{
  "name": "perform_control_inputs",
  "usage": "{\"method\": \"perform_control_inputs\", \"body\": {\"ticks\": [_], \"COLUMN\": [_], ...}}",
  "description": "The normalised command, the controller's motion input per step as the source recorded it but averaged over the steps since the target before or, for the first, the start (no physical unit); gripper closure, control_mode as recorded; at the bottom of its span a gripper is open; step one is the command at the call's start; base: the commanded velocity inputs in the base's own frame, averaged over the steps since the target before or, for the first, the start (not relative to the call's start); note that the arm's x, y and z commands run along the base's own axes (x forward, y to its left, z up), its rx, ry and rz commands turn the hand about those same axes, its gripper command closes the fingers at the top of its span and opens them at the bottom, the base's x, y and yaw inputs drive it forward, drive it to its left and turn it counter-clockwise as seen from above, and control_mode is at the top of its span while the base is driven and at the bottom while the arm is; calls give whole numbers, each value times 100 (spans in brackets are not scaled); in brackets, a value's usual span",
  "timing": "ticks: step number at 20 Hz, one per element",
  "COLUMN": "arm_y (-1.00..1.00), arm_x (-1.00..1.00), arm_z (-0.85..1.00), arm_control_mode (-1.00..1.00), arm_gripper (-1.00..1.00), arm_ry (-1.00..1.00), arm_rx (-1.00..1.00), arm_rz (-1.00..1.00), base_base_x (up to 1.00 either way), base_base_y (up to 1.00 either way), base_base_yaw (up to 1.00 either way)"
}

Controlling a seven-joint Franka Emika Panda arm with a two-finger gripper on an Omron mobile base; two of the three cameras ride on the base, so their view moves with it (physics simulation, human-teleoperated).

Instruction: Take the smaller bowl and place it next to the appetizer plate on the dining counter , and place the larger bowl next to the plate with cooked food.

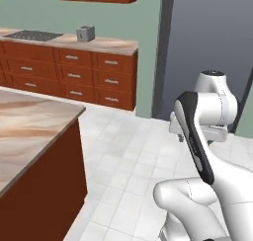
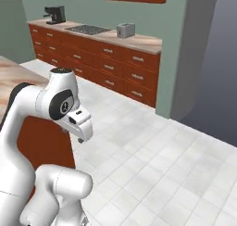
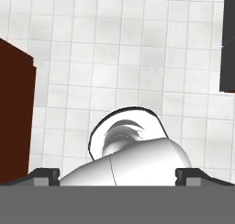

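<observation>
The dining counter (image 1: 29, 121) stands at the left, with a veined pink-beige marble top and red-brown sides; its corner also appears behind my arm (image 2: 14, 74). In the hand view its red-brown side (image 3: 13, 117) runs down the left. Both bowls and both plates are out of view. My arm is folded over the base, and the gripper (image 2: 81, 138) hangs down over the white tiled floor, beside the counter's end. In the hand view its fingertips (image 3: 46, 173) stand wide apart with nothing held between them, so the gripper (image 3: 118, 175) is open.
A wall counter with drawers (image 1: 74, 72) runs along the back, carrying a cooktop (image 1: 33, 35), a toaster (image 1: 85, 33) and a coffee machine (image 2: 55, 14). A tall dark grey panel (image 1: 207, 37) stands to the right. White tiled floor (image 2: 152, 151) spreads between the counters.
</observation>
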Motion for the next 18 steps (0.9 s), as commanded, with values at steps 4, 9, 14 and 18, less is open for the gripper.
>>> {"method": "perform_control_inputs", "body": {"ticks": [4, 9, 14, 18], "arm_y": [0, 0, 0, 0], "arm_x": [0, 0, 0, 0], "arm_z": [0, 0, 0, 0], "arm_control_mode": [100, 100, 100, 100], "arm_gripper": [-100, -100, -100, -100], "arm_ry": [0, 0, 0, 0], "arm_rx": [0, 0, 0, 0], "arm_rz": [0, 0, 0, 0], "base_base_x": [100, 100, 100, 100], "base_base_y": [-64, -56, -44, -25], "base_base_yaw": [33, 38, 44, 48]}}
